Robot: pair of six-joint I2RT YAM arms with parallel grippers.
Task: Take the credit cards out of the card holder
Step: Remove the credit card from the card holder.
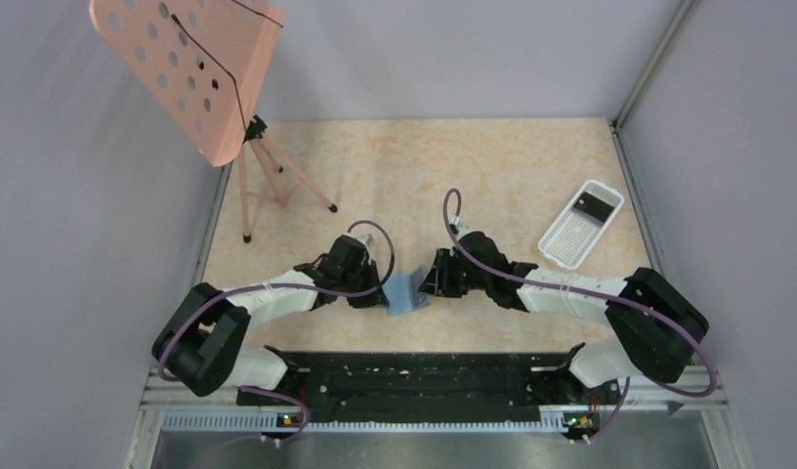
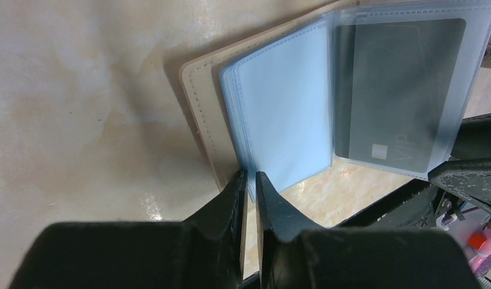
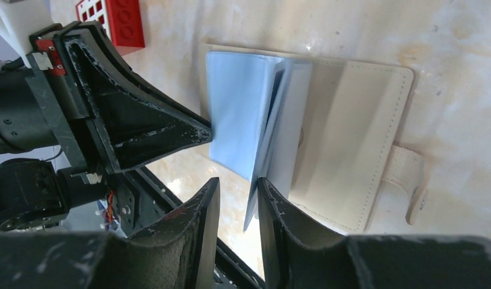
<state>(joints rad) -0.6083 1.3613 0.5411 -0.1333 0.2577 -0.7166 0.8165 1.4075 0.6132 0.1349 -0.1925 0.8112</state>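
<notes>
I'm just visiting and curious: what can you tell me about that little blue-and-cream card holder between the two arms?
The card holder lies open on the table: a cream stitched cover with a strap, holding translucent light-blue plastic sleeves. One sleeve shows a dark card. The left gripper pinches a sleeve edge; the right gripper straddles another.

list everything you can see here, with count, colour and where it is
card holder: one, light blue sleeves in a tan cover, open on the table between the grippers
credit cards: two, dark grey; one in a clear sleeve, one apparently in the tray
tray: one, white, far right
music stand: one, pink, far left
red block: one, beside the left arm
table: one, beige
left gripper: black, pinching the holder's edge
right gripper: black, astride a sleeve edge, grip unclear
</notes>
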